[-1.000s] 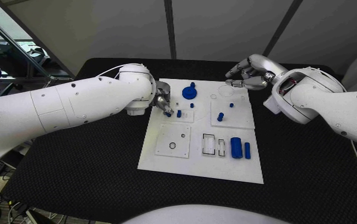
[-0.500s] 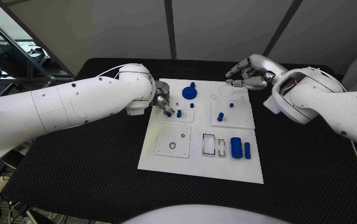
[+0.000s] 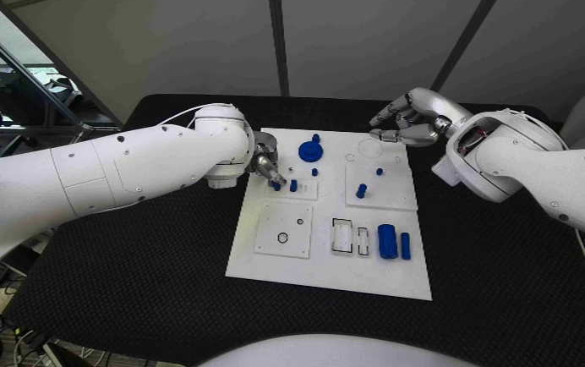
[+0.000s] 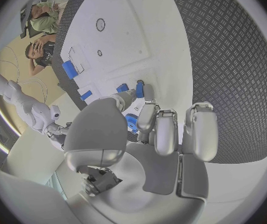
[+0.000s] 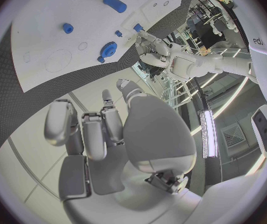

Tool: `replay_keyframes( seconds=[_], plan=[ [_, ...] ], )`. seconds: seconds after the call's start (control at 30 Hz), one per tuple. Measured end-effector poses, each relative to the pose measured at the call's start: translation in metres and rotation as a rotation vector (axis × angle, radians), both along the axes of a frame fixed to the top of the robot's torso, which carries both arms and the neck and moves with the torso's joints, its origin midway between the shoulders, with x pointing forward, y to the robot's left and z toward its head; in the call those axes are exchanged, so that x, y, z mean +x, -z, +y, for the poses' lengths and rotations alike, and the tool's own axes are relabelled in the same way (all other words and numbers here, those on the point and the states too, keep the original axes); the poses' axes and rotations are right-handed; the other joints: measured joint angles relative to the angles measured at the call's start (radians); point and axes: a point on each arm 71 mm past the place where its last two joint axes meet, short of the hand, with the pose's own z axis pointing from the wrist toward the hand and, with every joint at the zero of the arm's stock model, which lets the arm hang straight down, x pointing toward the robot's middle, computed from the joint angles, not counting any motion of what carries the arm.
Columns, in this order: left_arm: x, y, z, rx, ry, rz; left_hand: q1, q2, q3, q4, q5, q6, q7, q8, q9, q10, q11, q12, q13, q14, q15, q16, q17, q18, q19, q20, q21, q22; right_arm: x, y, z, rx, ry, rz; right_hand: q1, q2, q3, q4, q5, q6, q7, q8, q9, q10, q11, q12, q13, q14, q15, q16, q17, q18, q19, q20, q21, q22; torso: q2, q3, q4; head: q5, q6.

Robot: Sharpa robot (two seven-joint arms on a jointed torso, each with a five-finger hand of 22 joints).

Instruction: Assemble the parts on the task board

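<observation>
Black matting carries the white task board [image 3: 327, 278], its left hand [image 3: 266, 167] pinching a small blue peg [image 3: 276, 186], right hand [image 3: 410, 123] curled shut.

The left hand [image 4: 148, 134] hangs over the white board [image 4: 124, 30], fingertips [image 4: 147, 115] seemingly pinching a small blue peg [image 4: 139, 88]; other blue parts [image 4: 70, 68] lie nearby.

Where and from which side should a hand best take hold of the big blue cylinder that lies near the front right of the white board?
Probably from above, at the middle of the big blue cylinder, fingers on its two long sides. It lies flat with a thinner blue bar close beside.
</observation>
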Motion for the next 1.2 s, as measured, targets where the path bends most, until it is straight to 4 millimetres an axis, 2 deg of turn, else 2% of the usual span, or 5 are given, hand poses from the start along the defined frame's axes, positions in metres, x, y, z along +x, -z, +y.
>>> replay_keyframes(
  seconds=[1.2],
  plan=[
    [-0.0016, 0.0014, 0.0002, 0.015, 0.003, 0.019, -0.008, 0.0, -0.042, 0.021, 0.0, 0.011, -0.003, 0.0, 0.009, 0.003, -0.003, 0.006, 0.015, 0.003, -0.003, 0.0, 0.0, 0.0, 0.004, -0.003, 0.012, 0.0, 0.0, 0.0, -0.0007, 0.0, 0.0, 0.0, 0.0, 0.0, 0.0, 0.0, 0.0, 0.0, 0.0, 0.0, 0.0, 0.0, 0.0, 0.0, 0.0, 0.0, 0.0, 0.0, 0.0, 0.0, 0.0, 0.0, 0.0, 0.0, 0.0, -0.0001, -0.0001, 0.0, -0.003]
  ],
)
